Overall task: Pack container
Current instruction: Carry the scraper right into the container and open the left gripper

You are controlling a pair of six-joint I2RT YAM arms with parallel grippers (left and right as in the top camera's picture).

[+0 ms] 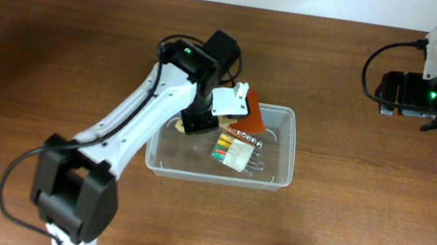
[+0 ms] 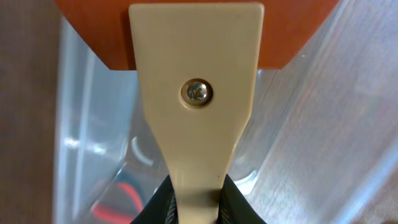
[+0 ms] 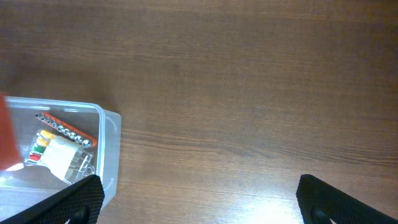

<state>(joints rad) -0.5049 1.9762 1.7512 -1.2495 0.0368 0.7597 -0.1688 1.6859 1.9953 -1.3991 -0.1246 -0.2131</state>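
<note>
Container (image 1: pixel 279 166) mid-table, under the left gripper (image 2: pixel 194 208): jaws clamped on the beige handle of a scraper (image 2: pixel 196 56), orange blade out front over the far rim. Below, red bit strip (image 1: pixel 245 133) and coloured pack (image 1: pixel 233 152) inside. Right gripper (image 3: pixel 199 190) well apart, jaws spread wide above the table (image 3: pixel 249 74).

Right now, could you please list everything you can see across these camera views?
container: one, clear plastic, table centre
scraper: one, cream handle and orange blade, held over the container's far edge
socket rail: one, red with metal sockets, inside the container
bit case: one, clear with yellow, green and red pieces, inside the container beside the socket rail
table: one, brown wood, under everything
left gripper: one, black fingers, shut on the scraper's handle
right gripper: one, black fingers, open, above bare table away from the container
</note>
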